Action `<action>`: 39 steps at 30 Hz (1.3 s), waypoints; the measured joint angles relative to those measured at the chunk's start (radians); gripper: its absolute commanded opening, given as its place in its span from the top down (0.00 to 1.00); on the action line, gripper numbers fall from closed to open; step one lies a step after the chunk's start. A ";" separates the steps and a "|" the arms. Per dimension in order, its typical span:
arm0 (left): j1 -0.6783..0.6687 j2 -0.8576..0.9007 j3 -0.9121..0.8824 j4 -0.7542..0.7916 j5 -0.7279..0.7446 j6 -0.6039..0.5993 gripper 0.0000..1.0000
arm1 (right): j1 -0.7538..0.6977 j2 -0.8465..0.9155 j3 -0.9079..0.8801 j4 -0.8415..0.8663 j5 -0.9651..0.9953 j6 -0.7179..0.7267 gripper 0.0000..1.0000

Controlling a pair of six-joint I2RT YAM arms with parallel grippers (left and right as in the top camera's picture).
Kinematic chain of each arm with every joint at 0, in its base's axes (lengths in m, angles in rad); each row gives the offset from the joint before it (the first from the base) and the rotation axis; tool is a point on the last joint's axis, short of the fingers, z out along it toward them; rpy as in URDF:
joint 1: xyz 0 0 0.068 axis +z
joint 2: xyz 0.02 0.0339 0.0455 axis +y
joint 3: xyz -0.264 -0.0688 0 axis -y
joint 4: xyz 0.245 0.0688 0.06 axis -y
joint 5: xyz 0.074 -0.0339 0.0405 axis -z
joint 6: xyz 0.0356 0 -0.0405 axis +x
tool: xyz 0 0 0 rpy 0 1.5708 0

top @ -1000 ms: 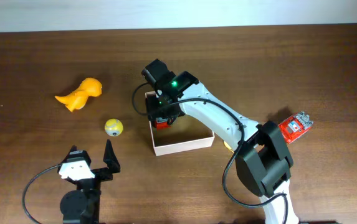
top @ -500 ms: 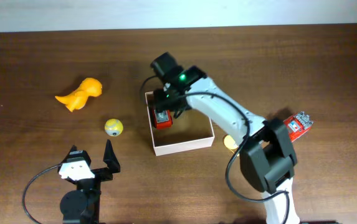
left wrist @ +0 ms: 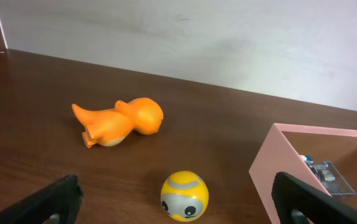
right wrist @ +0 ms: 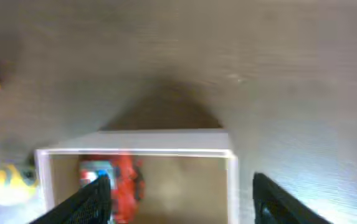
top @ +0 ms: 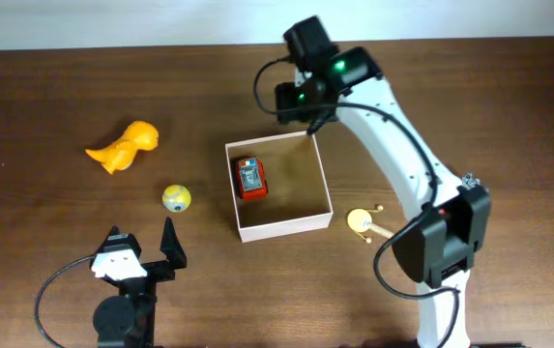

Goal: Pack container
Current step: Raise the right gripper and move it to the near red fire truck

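The container (top: 286,228) is a square white-walled box with a tan inside at the table's middle; a red toy car (top: 249,178) lies in its left part. It also shows in the left wrist view (left wrist: 271,163) and the right wrist view (right wrist: 231,180). My right gripper (top: 301,124) is open and empty, raised just beyond the box's far wall. My left gripper (top: 141,249) is open and empty at the front left. A yellow ball toy (top: 176,198) with a grey face lies left of the box, between the left fingers in the left wrist view (left wrist: 184,196). An orange dinosaur toy (top: 124,146) lies farther left.
A small yellow round toy with thin sticks (top: 362,222) lies on the table right of the box. The right arm's base stands at the front right. A pale wall runs along the table's far edge.
My right gripper let go of the red car inside the box, then rose and drew back to just beyond the box's far wall. The left arm has not moved.
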 measured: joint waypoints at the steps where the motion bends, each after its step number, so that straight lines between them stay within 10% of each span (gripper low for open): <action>1: 0.000 0.000 0.000 0.000 0.000 0.000 0.01 | -0.011 0.000 0.013 -0.042 0.016 0.009 0.34; 12: 0.000 0.000 0.000 0.000 0.000 0.000 0.01 | -0.313 0.000 0.034 -0.422 0.182 0.213 0.34; 39: 0.000 0.000 0.000 0.000 0.000 0.000 0.01 | -0.491 -0.263 -0.116 -0.468 0.178 0.378 0.34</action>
